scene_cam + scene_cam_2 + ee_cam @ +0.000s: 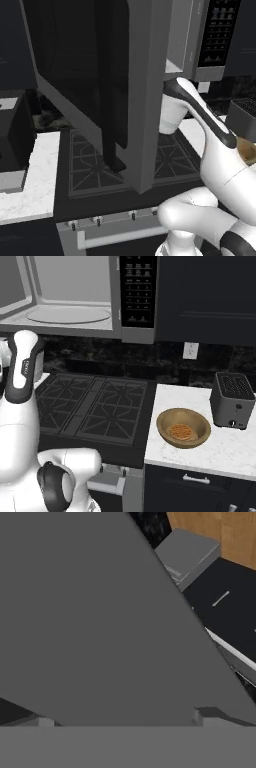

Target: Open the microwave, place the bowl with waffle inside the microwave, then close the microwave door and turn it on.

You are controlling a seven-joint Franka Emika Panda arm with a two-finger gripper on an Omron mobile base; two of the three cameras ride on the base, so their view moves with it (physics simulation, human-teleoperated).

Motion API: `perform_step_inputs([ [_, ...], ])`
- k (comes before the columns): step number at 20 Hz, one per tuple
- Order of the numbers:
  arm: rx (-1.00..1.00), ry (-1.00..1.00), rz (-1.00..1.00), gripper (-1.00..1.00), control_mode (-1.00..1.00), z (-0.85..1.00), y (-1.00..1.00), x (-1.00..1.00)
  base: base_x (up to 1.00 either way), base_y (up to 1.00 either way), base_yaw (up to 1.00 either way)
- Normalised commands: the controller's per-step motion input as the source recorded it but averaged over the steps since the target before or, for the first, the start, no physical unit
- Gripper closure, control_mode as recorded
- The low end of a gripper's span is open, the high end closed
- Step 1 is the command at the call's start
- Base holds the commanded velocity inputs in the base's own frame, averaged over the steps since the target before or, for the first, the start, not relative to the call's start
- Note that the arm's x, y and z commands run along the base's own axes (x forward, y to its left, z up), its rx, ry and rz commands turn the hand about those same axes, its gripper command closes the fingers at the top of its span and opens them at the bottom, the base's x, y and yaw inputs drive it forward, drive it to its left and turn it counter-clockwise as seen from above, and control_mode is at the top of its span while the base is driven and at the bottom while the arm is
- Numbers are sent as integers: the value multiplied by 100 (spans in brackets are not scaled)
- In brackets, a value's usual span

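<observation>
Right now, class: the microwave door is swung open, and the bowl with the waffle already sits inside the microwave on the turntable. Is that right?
Not quite. The microwave door is open, but the bowl with the waffle sits on the white counter beside the toaster, not inside the microwave. The right base view shows it.

A kitchen is showing here — a gas stove [95, 406] sitting under the microwave [75, 296], a toaster [233, 400] standing on the marble counter [225, 448].
</observation>
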Motion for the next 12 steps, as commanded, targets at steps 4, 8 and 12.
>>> perform_step_inputs([
  [4, 0, 0, 0, -100, -100, 0, -32, 0, 0, 0, 0],
  [8, 2, -22, -4, -100, -100, 8, -100, -12, 0, 0, 0],
  [12, -1, -37, -6, -100, -100, 0, -100, -14, 0, 0, 0],
])
